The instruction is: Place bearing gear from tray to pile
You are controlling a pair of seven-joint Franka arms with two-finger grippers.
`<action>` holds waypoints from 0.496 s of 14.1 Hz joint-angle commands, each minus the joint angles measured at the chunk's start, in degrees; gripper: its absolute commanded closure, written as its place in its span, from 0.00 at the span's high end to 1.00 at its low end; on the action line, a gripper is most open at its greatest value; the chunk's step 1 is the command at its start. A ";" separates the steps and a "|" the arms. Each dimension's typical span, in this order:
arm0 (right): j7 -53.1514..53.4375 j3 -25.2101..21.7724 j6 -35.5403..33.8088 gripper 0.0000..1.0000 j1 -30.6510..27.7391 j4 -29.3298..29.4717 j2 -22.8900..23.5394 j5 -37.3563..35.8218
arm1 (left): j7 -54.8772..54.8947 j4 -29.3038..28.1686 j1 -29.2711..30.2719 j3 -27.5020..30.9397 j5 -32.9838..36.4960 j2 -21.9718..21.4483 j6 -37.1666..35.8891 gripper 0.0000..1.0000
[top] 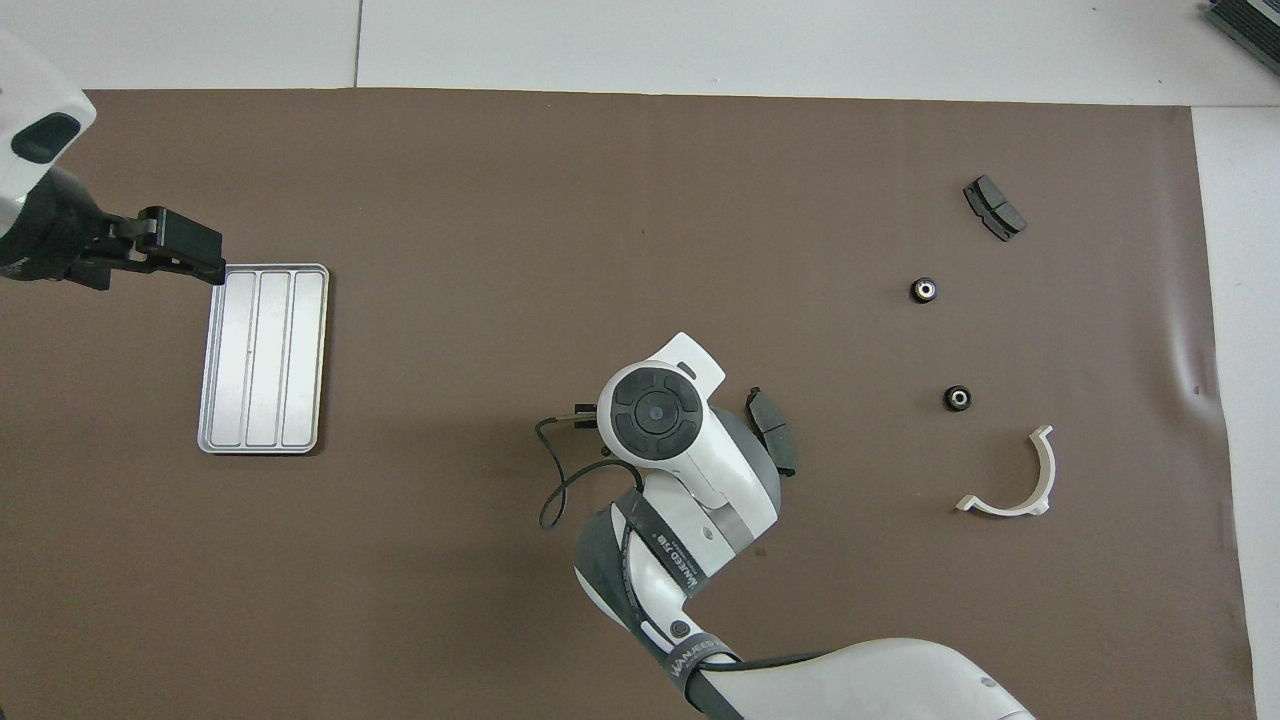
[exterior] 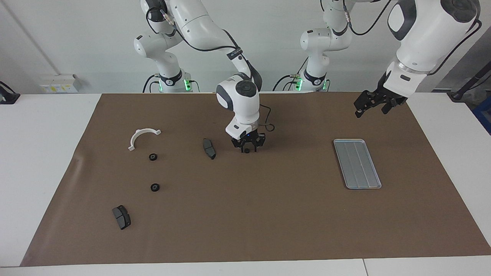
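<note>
A small black bearing gear (exterior: pixel 247 151) lies on the brown mat near the table's middle, beside a dark brake pad (exterior: pixel 209 148). My right gripper (exterior: pixel 247 149) is down on the mat, fingertips closing in on the gear's two sides. From overhead the right wrist (top: pixel 655 415) hides both gripper and gear. The silver tray (exterior: pixel 358 165) (top: pixel 262 360) sits at the left arm's end with nothing in it. My left gripper (exterior: pixel 371 109) (top: pixel 190 250) hangs open and empty, high over the mat near the tray's end.
The pile lies at the right arm's end: a white half-ring bracket (exterior: pixel 142 135) (top: pixel 1015 480), two black gears (exterior: pixel 153 156) (exterior: pixel 155 187) and a second brake pad (exterior: pixel 121 216) (top: pixel 994 207). A black cable (top: pixel 555 480) loops from the right wrist.
</note>
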 commanded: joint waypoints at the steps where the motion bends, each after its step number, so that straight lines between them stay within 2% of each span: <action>1: 0.57 -0.08 -0.51 0.00 0.13 -0.41 -0.39 -0.61 | 1.25 -2.22 0.07 0.12 1.08 -1.44 2.36 1.00; 5: 0.48 -0.43 -1.21 0.00 -0.05 0.03 -0.83 -0.61 | 7.55 -2.40 0.51 0.56 1.08 -1.44 3.42 1.00; 7: 0.48 -0.78 -4.19 0.00 -0.92 0.47 -3.27 -0.61 | 7.93 -2.58 0.60 0.73 1.08 -1.53 3.25 1.00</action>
